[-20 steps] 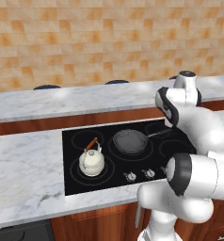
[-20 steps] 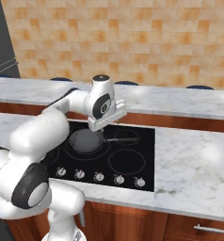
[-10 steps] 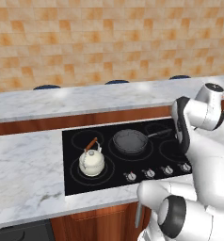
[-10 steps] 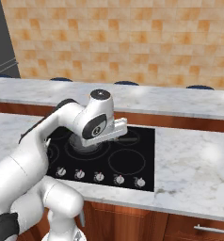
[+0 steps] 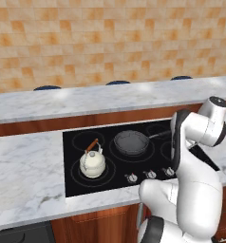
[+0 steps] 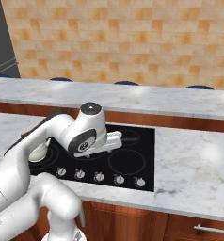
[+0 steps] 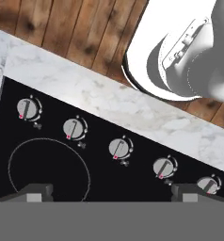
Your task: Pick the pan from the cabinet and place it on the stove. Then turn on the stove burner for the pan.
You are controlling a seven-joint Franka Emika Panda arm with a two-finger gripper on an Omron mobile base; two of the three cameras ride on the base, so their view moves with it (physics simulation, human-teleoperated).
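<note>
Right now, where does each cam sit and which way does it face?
Left base view: behind-left of the arm, looking forward and down at the stove, pan and kettle; arm rises lower right.
Right base view: behind-right, same stove, knobs in front; arm lower left.
Hand view: on the hand, jaws open, facing down at the knob row and the counter edge.
Shared: all three show stove and knobs.

Glossy black glass stove [image 5: 134, 163], silver metal knobs [image 7: 118, 148] — veined marble counter [image 5: 24, 180]
</note>
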